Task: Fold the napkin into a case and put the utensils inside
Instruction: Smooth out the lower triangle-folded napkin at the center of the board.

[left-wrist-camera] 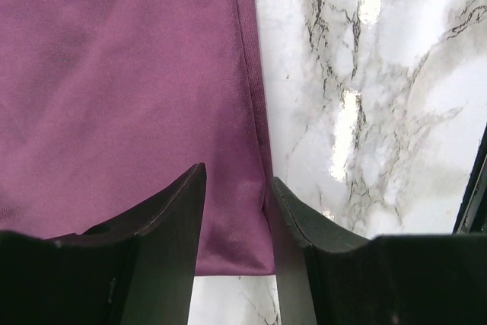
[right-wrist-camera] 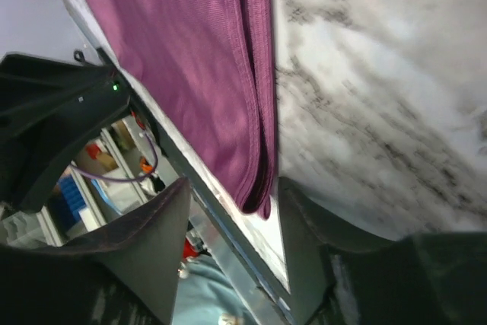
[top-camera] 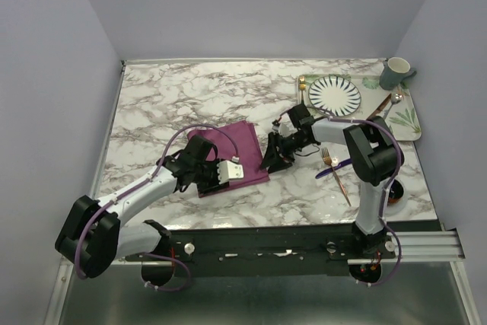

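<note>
The plum-purple napkin (top-camera: pixel 242 144) lies folded on the marble table between my two grippers. My left gripper (top-camera: pixel 237 173) is at its near edge. In the left wrist view the napkin (left-wrist-camera: pixel 114 89) fills the upper left, and my left gripper (left-wrist-camera: pixel 238 174) is open with a corner of the cloth lying flat between its fingers. My right gripper (top-camera: pixel 270 159) is at the napkin's right edge. In the right wrist view it (right-wrist-camera: pixel 233 184) is open, with a layered corner of the napkin (right-wrist-camera: pixel 190 51) hanging between its fingers. The copper fork (top-camera: pixel 335 174) and dark blue knife (top-camera: pixel 332 170) lie crossed to the right.
A tray (top-camera: pixel 411 131) at the back right holds a striped plate (top-camera: pixel 335 94) and a silver spoon (top-camera: pixel 393 101). A grey mug (top-camera: pixel 396 74) stands at its far corner. The table's front edge runs just below the napkin.
</note>
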Controlling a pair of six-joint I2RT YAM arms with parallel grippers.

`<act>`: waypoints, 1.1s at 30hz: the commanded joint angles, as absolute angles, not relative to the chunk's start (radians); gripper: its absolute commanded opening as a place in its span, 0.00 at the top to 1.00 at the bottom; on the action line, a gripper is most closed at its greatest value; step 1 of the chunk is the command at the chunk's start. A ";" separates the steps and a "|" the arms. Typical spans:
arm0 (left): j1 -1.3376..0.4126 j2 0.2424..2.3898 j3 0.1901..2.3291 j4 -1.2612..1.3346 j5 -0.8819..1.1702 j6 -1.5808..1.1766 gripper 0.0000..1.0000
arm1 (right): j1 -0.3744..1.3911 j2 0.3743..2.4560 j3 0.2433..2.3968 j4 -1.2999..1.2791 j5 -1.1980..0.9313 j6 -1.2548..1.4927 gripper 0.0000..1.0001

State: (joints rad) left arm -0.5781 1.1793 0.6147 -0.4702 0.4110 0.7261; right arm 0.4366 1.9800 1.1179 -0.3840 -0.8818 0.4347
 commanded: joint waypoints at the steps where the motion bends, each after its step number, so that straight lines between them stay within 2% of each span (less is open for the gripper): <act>1: -0.578 1.198 0.650 -0.404 0.452 0.660 0.50 | 0.433 2.033 1.124 -0.380 -0.887 0.445 0.47; 8: -0.633 1.293 0.719 -0.200 0.460 0.441 0.54 | 0.430 2.000 1.075 -0.376 -0.890 0.454 0.47; 17: -0.776 1.492 0.807 -0.048 0.397 0.388 0.57 | 0.391 2.005 1.069 -0.362 -0.885 0.469 0.51; 33: -0.822 1.637 0.893 -0.084 0.387 0.422 0.62 | 0.391 2.028 1.069 -0.336 -0.893 0.506 0.55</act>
State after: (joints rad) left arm -0.8112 1.6108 0.8623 -0.0906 0.3954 0.4145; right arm 0.3969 2.0041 1.0851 -0.3557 -0.9249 0.4965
